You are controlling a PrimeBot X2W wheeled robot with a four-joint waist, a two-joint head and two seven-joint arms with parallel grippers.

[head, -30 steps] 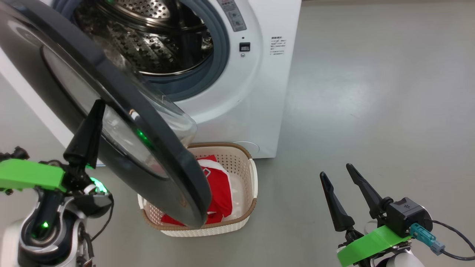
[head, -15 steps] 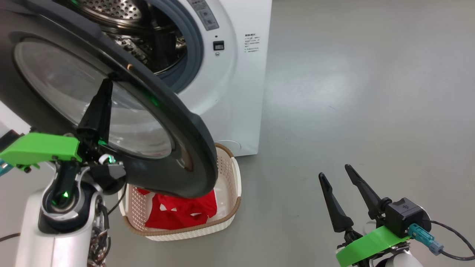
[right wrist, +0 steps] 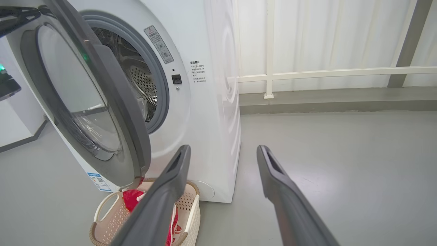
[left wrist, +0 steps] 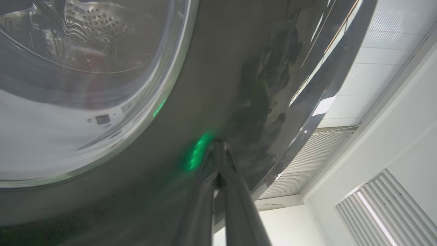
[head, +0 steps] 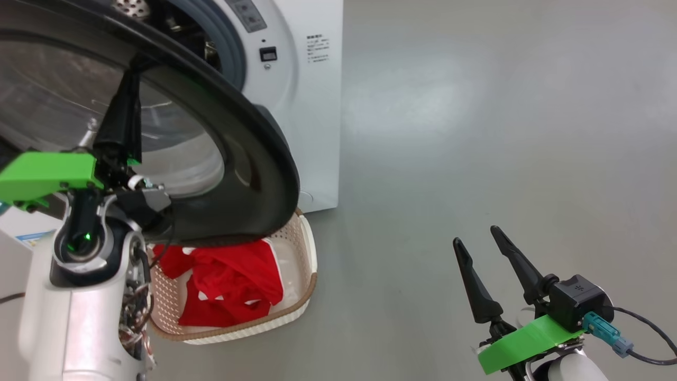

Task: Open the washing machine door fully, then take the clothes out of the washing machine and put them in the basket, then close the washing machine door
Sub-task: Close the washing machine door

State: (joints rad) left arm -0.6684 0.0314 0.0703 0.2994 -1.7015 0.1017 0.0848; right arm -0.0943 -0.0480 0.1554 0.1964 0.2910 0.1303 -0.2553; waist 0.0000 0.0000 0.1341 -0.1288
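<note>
Now closed left gripper (left wrist: 218, 147) presses the door's (head: 264, 174) stiff, slippery rim; push near its free edge; right gripper (head: 476, 235) open.

My right gripper (right wrist: 222, 148) rises from the bottom centre, its two dark fingers spread well apart. At left stands the washing machine (right wrist: 211, 102), with the washing machine door (right wrist: 112, 89) swung partly out from the drum opening. Below the door's lower edge, at lower left, the basket (right wrist: 187, 202) holds the clothes (right wrist: 131, 200), partly hidden behind my finger on that side. Grey floor (right wrist: 341, 153) lies to the right.
</note>
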